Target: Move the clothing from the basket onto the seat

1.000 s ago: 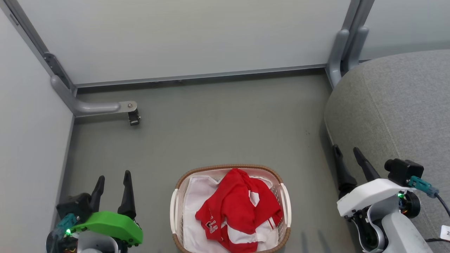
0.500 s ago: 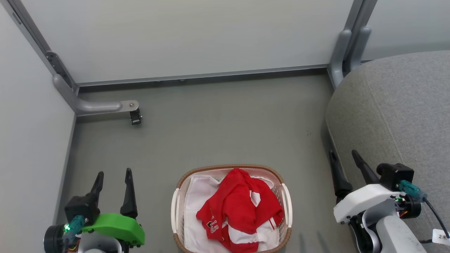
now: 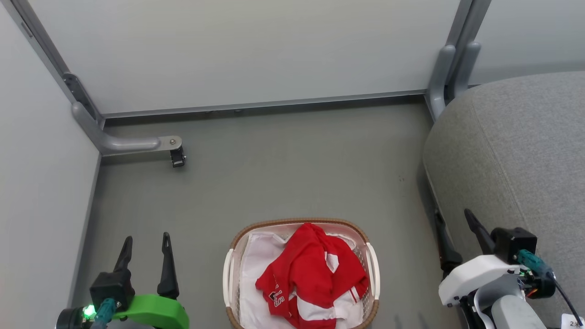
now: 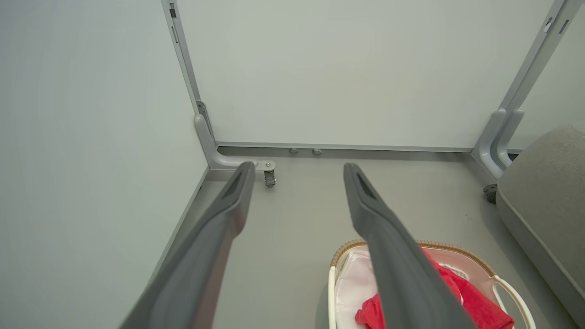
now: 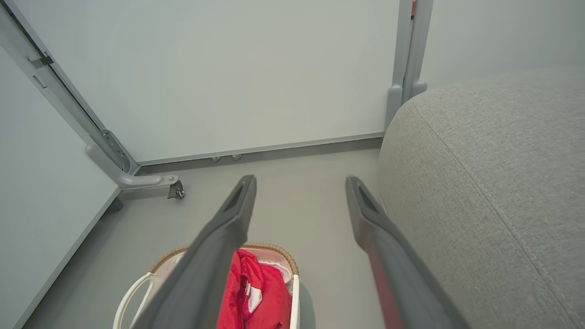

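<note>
left end effector [image 3: 147,236] and right end effector [image 3: 452,212] apart, empty; clothing [image 3: 306,269] in basket [image 3: 299,222] at 6 o'clock looks soft, light: pinch top ridge.

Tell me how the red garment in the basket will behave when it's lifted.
The clothing lies crumpled in soft folds, so it will probably hang limp and drape from any pinch. It looks thin, likely light. It rests on the white liner in the basket, so a deep pinch might drag the liner along.
</note>
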`<state>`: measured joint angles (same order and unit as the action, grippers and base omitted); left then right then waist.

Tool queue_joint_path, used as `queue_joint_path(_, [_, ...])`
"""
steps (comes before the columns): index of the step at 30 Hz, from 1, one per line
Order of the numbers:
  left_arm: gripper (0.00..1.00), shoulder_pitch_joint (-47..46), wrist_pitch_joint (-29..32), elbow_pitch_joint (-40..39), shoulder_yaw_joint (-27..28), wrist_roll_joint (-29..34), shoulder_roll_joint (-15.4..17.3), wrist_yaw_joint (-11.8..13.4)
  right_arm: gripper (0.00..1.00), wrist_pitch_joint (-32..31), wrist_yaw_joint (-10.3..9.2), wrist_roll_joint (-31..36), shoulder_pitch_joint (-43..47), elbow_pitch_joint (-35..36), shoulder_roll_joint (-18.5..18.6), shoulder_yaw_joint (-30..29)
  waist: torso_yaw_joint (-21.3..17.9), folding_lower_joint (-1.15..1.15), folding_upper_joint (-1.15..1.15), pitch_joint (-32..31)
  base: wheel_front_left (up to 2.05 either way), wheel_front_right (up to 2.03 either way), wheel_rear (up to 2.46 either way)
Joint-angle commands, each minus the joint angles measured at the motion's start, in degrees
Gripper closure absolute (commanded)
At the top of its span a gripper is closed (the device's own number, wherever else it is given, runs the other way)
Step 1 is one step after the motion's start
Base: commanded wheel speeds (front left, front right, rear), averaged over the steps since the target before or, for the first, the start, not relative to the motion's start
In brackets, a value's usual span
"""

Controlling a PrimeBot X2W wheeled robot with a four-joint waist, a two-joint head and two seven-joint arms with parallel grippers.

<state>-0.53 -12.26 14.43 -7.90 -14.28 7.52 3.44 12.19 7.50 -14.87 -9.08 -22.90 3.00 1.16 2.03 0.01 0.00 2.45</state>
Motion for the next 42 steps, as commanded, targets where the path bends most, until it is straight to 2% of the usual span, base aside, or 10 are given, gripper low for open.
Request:
queue_joint_path(1, [0.00, 0.69, -0.54, -0.69, 0.21, 1.20, -0.23, -0.43, 0.00, 0.61, -0.02, 1.28, 0.64, -0.26, 0.19, -0.16, 0.01, 0.00, 0.00, -0.05, 0.00, 0.00, 0.00])
queue_joint_path(11, [0.00, 0.12, -1.58, -0.25, 1.33, 6.35, -1.55, -2.16, 0.00, 1.68, -0.02, 6.07, -0.90, -0.03, 0.04, -0.13, -0.23, -0.01, 0.00, 1.98, 0.00, 0.00, 0.00])
queue_joint_path(14, [0.00, -1.44, -1.99, 0.16, 1.16, 7.45, -2.13, -3.39, 0.00, 2.06, -0.02, 7.32, -2.20, 0.52, 0.03, 0.14, -0.40, -0.01, 0.00, 3.98, 0.00, 0.00, 0.00])
queue_joint_path(21, [0.00, -6.35, -2.62, 5.49, -0.39, 7.68, -3.71, -8.00, 0.00, 2.74, -0.02, 7.61, -6.94, 0.11, 0.14, 2.48, -1.26, -0.01, 0.00, 11.83, 0.00, 0.00, 0.00])
queue_joint_path(27, [0.00, -12.76, -3.00, 9.31, -3.19, 8.76, -4.28, -9.76, 0.00, 3.08, -0.03, 6.76, -11.16, 2.69, 1.52, 3.99, -2.57, -0.01, 0.00, 19.86, 0.00, 0.00, 0.00])
queue_joint_path(32, [0.00, -18.28, -2.97, 14.38, -6.84, 7.09, -4.50, -10.53, 0.00, 3.08, -0.03, 4.64, -13.86, 4.34, 1.76, 5.01, -3.55, -0.01, 0.00, 25.89, 0.00, 0.00, 0.00])
queue_joint_path(42, [0.00, -29.63, -2.93, 27.53, -21.25, -5.07, -4.42, -10.96, 0.00, 3.08, -0.03, 1.10, -18.18, 6.99, 3.52, 9.41, -5.33, -0.01, 0.00, 36.37, 0.00, 0.00, 0.00])
